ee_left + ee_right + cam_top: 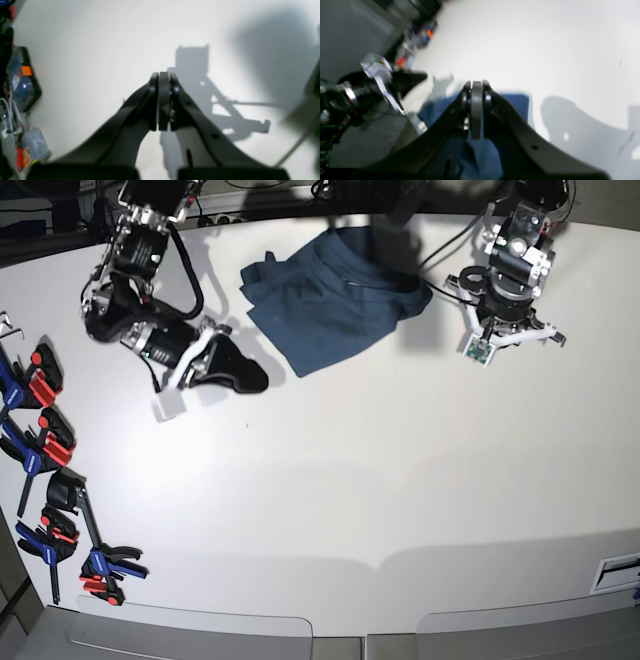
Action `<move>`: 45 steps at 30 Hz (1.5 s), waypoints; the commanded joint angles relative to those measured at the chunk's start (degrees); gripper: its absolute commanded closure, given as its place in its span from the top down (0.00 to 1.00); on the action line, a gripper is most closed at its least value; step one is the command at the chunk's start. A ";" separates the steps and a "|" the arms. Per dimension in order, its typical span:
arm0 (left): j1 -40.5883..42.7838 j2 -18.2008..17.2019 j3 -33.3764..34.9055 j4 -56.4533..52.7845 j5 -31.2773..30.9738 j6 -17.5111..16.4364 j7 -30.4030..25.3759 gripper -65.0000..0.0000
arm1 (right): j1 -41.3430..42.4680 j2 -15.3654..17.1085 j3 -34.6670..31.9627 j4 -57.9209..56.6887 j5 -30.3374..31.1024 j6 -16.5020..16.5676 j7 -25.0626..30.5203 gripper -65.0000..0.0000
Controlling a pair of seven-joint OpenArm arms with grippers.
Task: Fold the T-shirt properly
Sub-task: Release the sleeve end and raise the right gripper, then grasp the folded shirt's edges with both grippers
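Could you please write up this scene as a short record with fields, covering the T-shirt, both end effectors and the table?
T-shirt: crumpled, unfolded, at the table's far edge
Left end effector: shut, empty, above bare table
Right end effector: shut, empty, near the T-shirt, not gripping it
Clamps: along the table's side edge
Table: white
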 commanded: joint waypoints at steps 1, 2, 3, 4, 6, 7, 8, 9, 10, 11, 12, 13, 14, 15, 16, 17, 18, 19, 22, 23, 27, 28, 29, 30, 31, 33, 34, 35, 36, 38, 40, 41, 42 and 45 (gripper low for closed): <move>-0.31 -0.33 -0.28 1.22 0.02 0.57 -1.60 0.00 | -0.22 0.33 -0.07 0.98 2.21 0.32 1.10 0.00; -0.28 -0.33 -0.28 1.22 -0.76 0.57 -1.97 0.00 | -1.31 0.11 -0.17 0.98 2.23 0.32 1.10 0.00; -0.28 -0.33 -0.28 1.22 -1.25 0.57 -2.29 0.00 | -2.36 -0.04 -0.44 0.98 2.51 0.32 1.10 0.00; -0.31 -0.33 -0.28 1.22 -1.86 0.57 -2.40 0.00 | -3.48 -0.04 -0.98 0.98 2.64 0.32 1.10 0.00; -0.28 -0.33 -0.28 1.22 -2.25 0.55 -2.43 0.00 | -5.38 -0.02 -2.64 0.98 2.60 0.32 1.10 0.00; -0.28 -0.33 -0.28 1.22 -2.21 0.50 -2.38 0.00 | -6.19 -0.02 -3.74 0.98 2.62 0.32 1.10 0.00; -0.28 -0.33 -0.28 1.22 -2.21 0.42 -2.34 0.00 | -6.93 -0.02 -4.98 0.98 2.62 0.32 1.10 0.00; -0.28 -0.33 -0.28 1.22 -2.21 0.42 -2.34 0.00 | -7.61 -0.02 -6.32 0.98 2.60 0.32 1.10 0.00; -0.28 -0.33 -0.28 1.22 -2.21 0.42 -2.32 0.00 | -8.09 -0.02 -7.72 0.98 2.58 0.32 1.10 0.00; -0.28 -0.33 -0.28 1.22 -2.21 0.42 -2.29 0.00 | -8.48 -0.02 -9.11 0.98 2.58 0.32 1.10 0.00; -0.28 -0.33 -0.28 1.22 -2.19 0.42 -2.32 0.00 | -8.59 -0.02 -10.47 0.98 2.56 0.32 1.10 0.00; -0.31 -0.33 -0.28 1.22 -2.19 0.42 -2.32 0.00 | -8.57 -0.02 -11.80 0.98 2.14 0.32 1.10 0.00; -0.28 -0.33 -0.28 1.22 -2.19 0.42 -2.32 0.00 | -8.52 -0.02 -13.07 1.01 1.42 0.32 1.10 0.00; -0.28 -0.33 -0.28 1.22 -2.19 0.42 -2.32 0.00 | -8.48 -0.02 -14.32 1.05 0.11 0.32 1.10 0.00; -0.31 -0.33 -0.28 1.22 -2.19 0.42 -2.32 0.00 | -8.48 -0.02 -15.50 1.07 -1.44 0.32 1.10 0.00; -0.31 -0.35 -0.28 1.22 -2.19 0.42 -2.32 0.00 | -8.50 -0.02 -16.72 1.07 -3.19 0.32 1.10 0.00; -0.31 -0.35 -0.28 1.22 -2.19 0.42 -2.32 0.00 | -8.50 -0.02 -17.92 1.07 -4.90 0.32 1.10 0.00; -0.31 -0.35 -0.28 1.22 -2.19 0.42 -2.32 0.00 | -8.48 -0.02 -19.15 1.09 -6.56 0.32 1.10 0.00; -0.31 -0.35 -0.28 1.22 -2.21 0.42 -2.32 0.00 | -8.39 0.00 -22.67 1.09 -9.46 0.32 1.10 0.00; -0.31 -0.35 -0.28 1.29 -2.23 0.42 -2.32 0.00 | -8.39 0.00 -23.58 1.09 -9.49 0.32 1.10 0.00; -0.28 -0.35 -0.28 3.45 -5.68 -1.01 -2.29 0.00 | -8.37 -0.02 -25.31 2.64 -9.33 0.32 1.10 0.00; -0.26 -0.35 -0.28 4.46 -7.28 -2.19 -2.29 0.00 | -8.37 0.00 -25.29 3.76 -9.33 0.32 1.10 0.00; -0.26 -0.35 -0.28 5.55 -8.85 -3.06 -2.29 0.00 | -8.35 0.00 -25.07 5.14 -9.33 0.32 1.10 0.00; -0.26 -0.35 -0.28 6.73 -10.25 -3.82 -2.32 0.00 | -8.35 0.00 -24.68 6.73 -9.35 0.32 1.10 0.00; -0.24 -0.35 -0.28 7.91 -11.61 -4.61 -2.34 0.00 | -8.35 0.00 -24.11 8.35 -9.35 0.32 1.10 0.00; 0.11 -0.35 -0.28 10.01 -14.62 -6.56 -2.56 0.00 | -8.37 0.00 -22.38 11.28 -9.38 0.32 1.46 0.00; 0.72 -0.33 -0.28 10.88 -16.22 -7.87 -2.80 0.00 | -8.37 0.00 -21.14 12.22 -9.38 0.32 2.19 0.00; 1.51 -0.33 -0.28 11.56 -18.14 -9.27 -2.78 0.00 | -8.35 0.00 -19.65 12.70 -9.44 0.32 3.19 0.00; 2.45 -0.33 -0.28 12.11 -20.04 -10.64 -2.75 0.00 | -8.35 0.00 -17.94 12.81 -9.70 0.32 4.37 0.00; 4.66 -0.31 -0.28 12.94 -23.82 -13.42 -2.73 0.00 | -8.37 0.00 -14.21 12.81 -12.07 0.32 6.86 0.00; 6.97 -0.17 -0.28 13.60 -28.46 -16.85 -2.56 0.00 | -8.37 0.00 -10.58 12.81 -15.80 0.32 9.16 0.00; 8.09 0.00 -0.28 13.77 -31.15 -18.86 -2.32 0.00 | -8.37 0.02 -8.92 12.81 -17.49 0.32 10.19 0.00; 9.18 0.17 -0.26 13.81 -33.73 -20.83 -2.21 0.00 | -8.37 0.00 -7.41 12.79 -19.10 0.32 10.93 0.00; 12.39 1.49 -0.26 13.81 -36.70 -23.71 -1.53 0.00 | -8.39 0.00 -4.33 12.76 -21.59 0.28 11.30 0.00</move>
